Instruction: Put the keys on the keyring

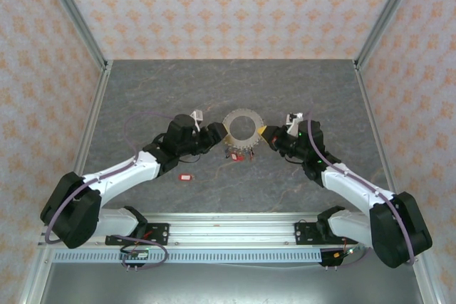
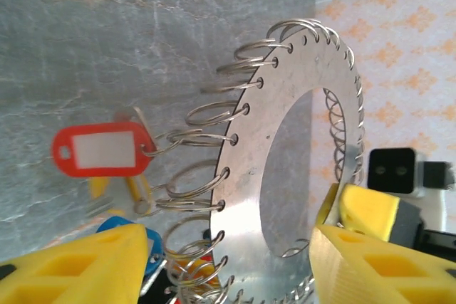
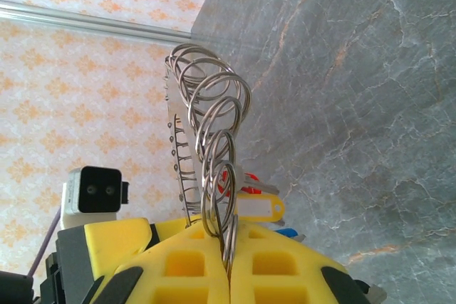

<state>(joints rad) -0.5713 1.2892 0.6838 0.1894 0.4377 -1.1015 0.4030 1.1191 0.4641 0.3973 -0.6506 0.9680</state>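
Note:
The keyring (image 1: 240,127) is a flat metal disc with wire rings round its rim, held up roughly flat above the table's middle. Red, yellow and blue tagged keys (image 1: 239,153) hang under it. My right gripper (image 1: 271,137) is shut on one wire ring at the disc's right edge; its pads (image 3: 206,265) pinch that ring (image 3: 229,236). My left gripper (image 1: 216,135) is open at the disc's left edge, its yellow fingers (image 2: 92,265) standing either side of the disc (image 2: 285,140). A red tag (image 2: 103,149) hangs from a ring. One loose red-tagged key (image 1: 186,176) lies on the table.
The grey stone-patterned table (image 1: 228,83) is walled by patterned panels on three sides. An aluminium rail (image 1: 235,229) with the arm bases runs along the near edge. Open floor lies behind the keyring and at both sides.

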